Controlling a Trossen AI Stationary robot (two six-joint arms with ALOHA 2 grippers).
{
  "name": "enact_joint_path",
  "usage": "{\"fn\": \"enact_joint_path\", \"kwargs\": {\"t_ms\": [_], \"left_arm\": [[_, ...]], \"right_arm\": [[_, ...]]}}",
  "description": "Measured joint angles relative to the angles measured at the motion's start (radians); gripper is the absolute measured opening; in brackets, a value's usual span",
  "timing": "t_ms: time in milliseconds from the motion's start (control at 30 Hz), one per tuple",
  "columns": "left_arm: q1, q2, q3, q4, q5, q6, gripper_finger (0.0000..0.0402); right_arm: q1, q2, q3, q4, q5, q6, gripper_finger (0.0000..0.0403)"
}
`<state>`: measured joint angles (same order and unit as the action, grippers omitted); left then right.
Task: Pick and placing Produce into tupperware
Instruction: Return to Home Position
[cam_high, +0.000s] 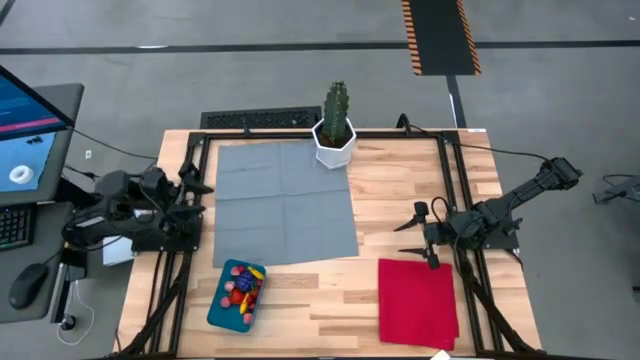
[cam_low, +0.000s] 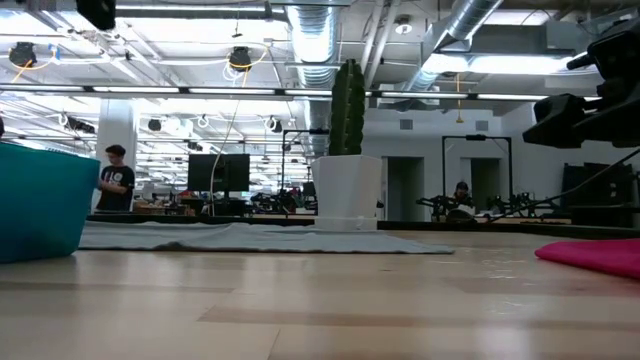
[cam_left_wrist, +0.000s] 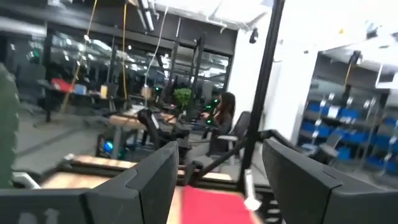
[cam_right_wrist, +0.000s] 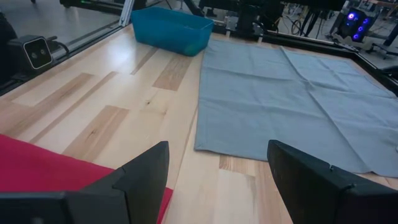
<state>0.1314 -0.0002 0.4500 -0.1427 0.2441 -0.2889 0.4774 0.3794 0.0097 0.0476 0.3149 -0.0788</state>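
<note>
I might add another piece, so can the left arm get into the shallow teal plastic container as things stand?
Probably yes. The shallow teal plastic container lies uncovered close to the left end effector, which is open and empty, and nothing stands between them.

1. Counter (cam_high: 320, 295) middle open; grey mat (cam_high: 285, 200) and red cloth (cam_high: 417, 300) lie flat, passable above.
2. Cactus pot (cam_high: 334, 140) stands upright at back edge: tall obstacle.
3. Tupperware (cam_high: 220, 314) walls low, front left.
</note>
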Motion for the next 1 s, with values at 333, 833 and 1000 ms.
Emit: {"fn": "enact_joint_path", "kwargs": {"t_ms": [333,833,1000], "left_arm": [[0.0,0.008,-0.156,0.009,-0.033,0.003,0.0224],[0.0,0.006,-0.439,0.346,0.029,-0.236,0.0224],[0.0,0.005,-0.44,0.301,0.036,-0.349,0.0224]], "right_arm": [[0.0,0.0,0.0,0.0,0.0,0.0,0.0296],[0.0,0.0,0.0,0.0,0.0,0.0,0.0296],[0.0,0.0,0.0,0.0,0.0,0.0,0.0296]]}}
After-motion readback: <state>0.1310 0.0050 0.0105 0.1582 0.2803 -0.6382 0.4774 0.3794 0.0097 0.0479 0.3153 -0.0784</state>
